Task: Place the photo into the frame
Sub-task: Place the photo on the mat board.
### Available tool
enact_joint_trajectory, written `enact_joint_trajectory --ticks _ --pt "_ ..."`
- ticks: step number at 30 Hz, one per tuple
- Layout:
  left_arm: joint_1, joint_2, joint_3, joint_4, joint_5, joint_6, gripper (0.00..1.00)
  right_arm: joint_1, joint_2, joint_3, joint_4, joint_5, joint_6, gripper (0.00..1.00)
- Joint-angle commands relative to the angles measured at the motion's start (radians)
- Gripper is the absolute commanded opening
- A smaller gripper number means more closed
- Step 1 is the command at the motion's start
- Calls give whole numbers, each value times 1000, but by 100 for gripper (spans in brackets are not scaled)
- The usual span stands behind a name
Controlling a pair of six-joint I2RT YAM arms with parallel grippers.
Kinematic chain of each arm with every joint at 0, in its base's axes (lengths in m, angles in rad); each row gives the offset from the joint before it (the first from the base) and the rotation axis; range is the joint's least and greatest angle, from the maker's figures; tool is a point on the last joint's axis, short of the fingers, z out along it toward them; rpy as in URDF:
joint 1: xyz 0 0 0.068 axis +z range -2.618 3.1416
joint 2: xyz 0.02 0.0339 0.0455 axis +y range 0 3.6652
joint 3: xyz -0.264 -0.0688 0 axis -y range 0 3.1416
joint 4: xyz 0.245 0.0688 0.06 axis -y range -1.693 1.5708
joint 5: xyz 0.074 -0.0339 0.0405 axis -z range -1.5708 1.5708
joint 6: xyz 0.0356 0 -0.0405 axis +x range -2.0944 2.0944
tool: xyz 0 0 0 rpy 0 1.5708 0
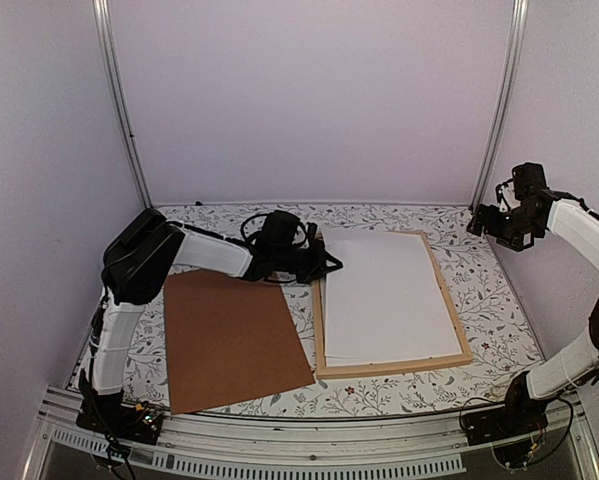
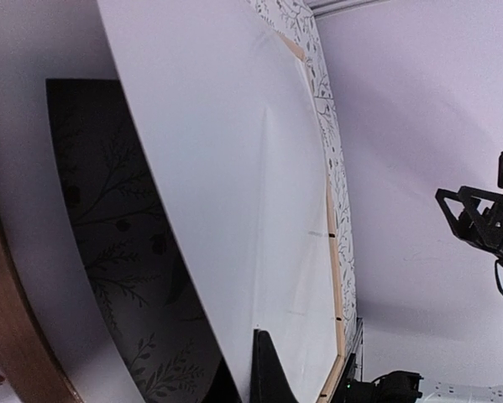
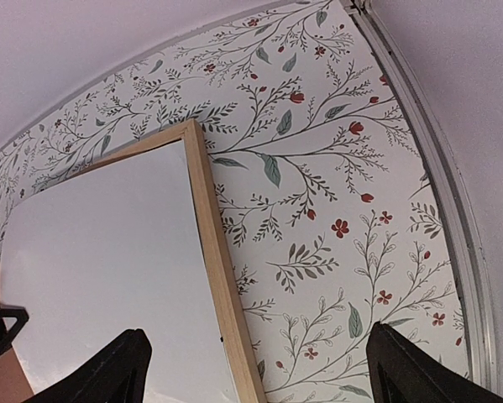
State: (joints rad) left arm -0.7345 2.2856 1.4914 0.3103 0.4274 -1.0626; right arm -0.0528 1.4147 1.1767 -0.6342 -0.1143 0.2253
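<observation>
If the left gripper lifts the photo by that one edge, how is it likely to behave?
Probably floppy: in the left wrist view the photo bows along its lifted side, with a shadow under it. It is likely light, since the left gripper holds that side up by one thin edge. Its smooth white back may slide easily inside the frame.

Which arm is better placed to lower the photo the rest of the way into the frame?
Left. The left gripper is shut on the left edge of the photo, which is lifted over the frame. The right gripper hangs open, raised beside the right wall, holding nothing.
</observation>
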Motion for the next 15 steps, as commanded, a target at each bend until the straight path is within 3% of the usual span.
enact_joint_trajectory --ticks 1,15 --pt "10 10 -16 1 -22 2 0 -4 0 -10 21 -8 5 93" --pt "1 8 -31 29 -33 -26 1 -4 3 -10 22 -10 3 93"
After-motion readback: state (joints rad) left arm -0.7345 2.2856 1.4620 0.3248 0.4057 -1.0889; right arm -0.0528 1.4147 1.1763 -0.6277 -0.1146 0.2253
